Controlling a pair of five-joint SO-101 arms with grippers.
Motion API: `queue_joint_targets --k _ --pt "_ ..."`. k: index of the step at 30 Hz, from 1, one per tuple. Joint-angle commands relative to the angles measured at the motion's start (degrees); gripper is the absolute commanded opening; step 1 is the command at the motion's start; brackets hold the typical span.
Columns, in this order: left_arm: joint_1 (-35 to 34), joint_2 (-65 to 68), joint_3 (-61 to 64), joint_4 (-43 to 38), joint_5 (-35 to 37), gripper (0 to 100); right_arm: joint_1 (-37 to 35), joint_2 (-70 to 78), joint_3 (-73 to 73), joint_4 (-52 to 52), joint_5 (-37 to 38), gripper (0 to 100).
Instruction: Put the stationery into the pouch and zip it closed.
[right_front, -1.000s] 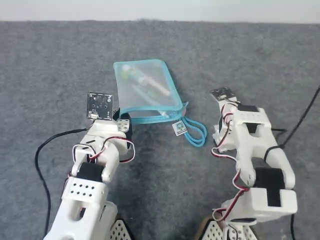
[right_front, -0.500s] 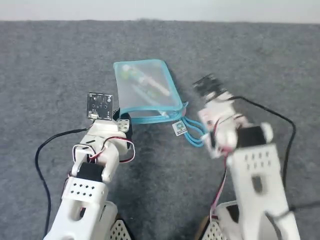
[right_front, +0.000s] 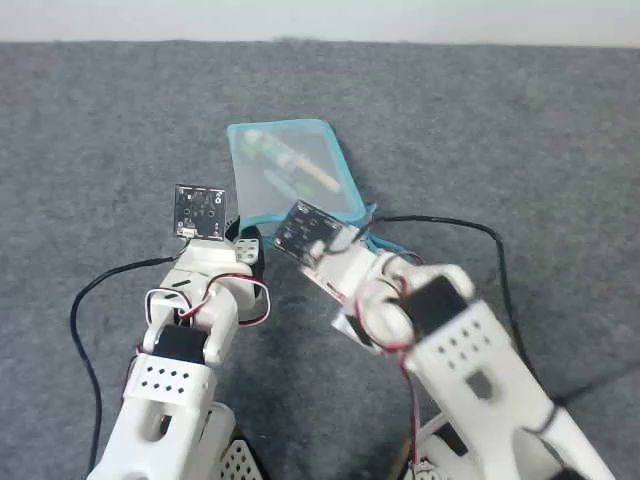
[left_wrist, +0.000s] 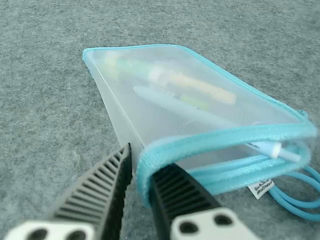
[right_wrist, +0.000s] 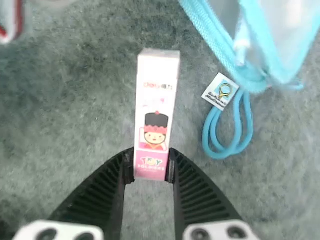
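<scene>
A clear pouch (right_front: 290, 175) with a blue zip edge lies on the grey mat, with pens (right_front: 295, 162) inside it. My left gripper (left_wrist: 141, 172) is shut on the near corner of the pouch's (left_wrist: 165, 105) zip edge, which is lifted a little. A white pen tip (left_wrist: 272, 149) pokes out at the mouth. My right gripper (right_wrist: 149, 161) is shut on one end of a pink eraser box (right_wrist: 156, 117) that points toward the pouch's mouth (right_wrist: 250, 45). The right arm (right_front: 400, 300) leans in over the pouch's near right corner.
The pouch's blue cord loop (right_wrist: 227, 127) and its small white tag (right_wrist: 220, 91) lie on the mat beside the eraser box. Grey mat (right_front: 520, 130) stretches free to the right and behind the pouch. A black cable (right_front: 470, 228) runs along the right arm.
The right arm has swung from the table's right side in toward the pouch's mouth, and it now covers the cord and tag in the high view. The left arm has stayed still.
</scene>
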Motion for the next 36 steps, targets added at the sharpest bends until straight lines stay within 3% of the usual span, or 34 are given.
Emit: queue_joint_targets --k 1,8,18,27,32,36 --pt "1.1 0.2 -1.6 -2.0 -1.1 1 -0.2 6.2 -5.5 -2.6 0.6 0.7" --pt "4.0 0.2 -1.5 -2.0 -3.9 1 -0.1 20.2 -18.4 -1.9 -2.0 0.7" --pt "5.0 0.0 -1.5 -1.9 -5.5 1 8.2 41.3 -42.4 10.4 -7.8 0.7" --pt "15.4 -0.3 1.3 -1.9 -11.3 1 8.0 55.5 -65.6 21.2 -7.9 0.9" --pt "15.1 -0.3 1.3 -1.9 -11.5 1 6.2 61.7 -72.7 24.1 -8.5 1.8" --pt "15.0 -0.3 1.3 -1.9 -11.3 1 5.0 64.7 -75.9 24.1 -11.0 9.4"
